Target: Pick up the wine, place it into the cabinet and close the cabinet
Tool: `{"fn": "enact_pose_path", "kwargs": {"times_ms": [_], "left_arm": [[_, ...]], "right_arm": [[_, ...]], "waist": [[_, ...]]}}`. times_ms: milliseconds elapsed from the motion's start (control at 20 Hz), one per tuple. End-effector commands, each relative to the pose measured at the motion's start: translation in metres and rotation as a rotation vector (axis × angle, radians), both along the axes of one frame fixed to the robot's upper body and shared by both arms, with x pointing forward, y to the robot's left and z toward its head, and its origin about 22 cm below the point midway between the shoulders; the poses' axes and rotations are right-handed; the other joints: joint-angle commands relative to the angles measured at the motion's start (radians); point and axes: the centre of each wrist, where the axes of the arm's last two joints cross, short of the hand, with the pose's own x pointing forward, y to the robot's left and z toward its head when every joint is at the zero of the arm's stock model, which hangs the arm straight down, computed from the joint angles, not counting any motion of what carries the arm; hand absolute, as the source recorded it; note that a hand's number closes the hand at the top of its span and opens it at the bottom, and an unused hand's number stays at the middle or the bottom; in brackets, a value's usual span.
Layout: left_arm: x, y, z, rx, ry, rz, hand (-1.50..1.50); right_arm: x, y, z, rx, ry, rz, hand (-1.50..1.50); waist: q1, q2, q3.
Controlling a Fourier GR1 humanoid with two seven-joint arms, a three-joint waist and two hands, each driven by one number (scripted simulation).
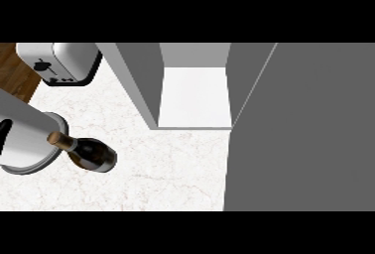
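Marble tabletop (168,168) carries the dark wine bottle (93,154) near its left edge, just beside a pale object on a round base. Only a black sliver of the left hand (3,133) shows; I cannot tell its fingers' state. Cabinet (194,96) stands open at the far edge

1. No forearm shows up here, just a standing object on a round base, a fat grey tube at the view's left edge, about halfway down.
2. It's angled down and to the right, and its rounded end has a paler rim along the lower right side.
3. The top face of it looks lighter grey, the underside a bit darker.
4. There's a thin black sliver right at the left edge, in front of the standing object, probably a bit of the left hand (3,134). Too little of it shows to tell its pose.
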Motion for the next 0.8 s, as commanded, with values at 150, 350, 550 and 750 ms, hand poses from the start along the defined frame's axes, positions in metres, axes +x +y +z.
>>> {"fn": "enact_pose_path", "kwargs": {"times_ms": [150,350,550,750], "left_arm": [[-0.009,0.03,0.002,-0.069,-0.004,-0.026,-1.5],[0.003,0.039,-0.029,-0.118,0.044,-0.057,-1.5],[0.007,0.072,-0.038,-0.116,0.082,-0.05,-1.5],[0.01,0.053,-0.064,-0.104,0.111,-0.074,-1.5]], "right_arm": [[-0.038,-0.004,0.018,0.025,-0.059,0.0,-1.5],[-0.044,0.003,0.012,0.025,-0.037,0.016,-1.5],[-0.018,0.001,0.01,0.026,-0.043,0.012,-1.5],[-0.03,0.002,0.028,0.008,-0.045,0.04,-1.5]], "waist": [[-0.002,-0.001,0.0],[-0.005,0.0,0.0],[0.001,0.001,0.0],[-0.003,0.001,0.0]]}}
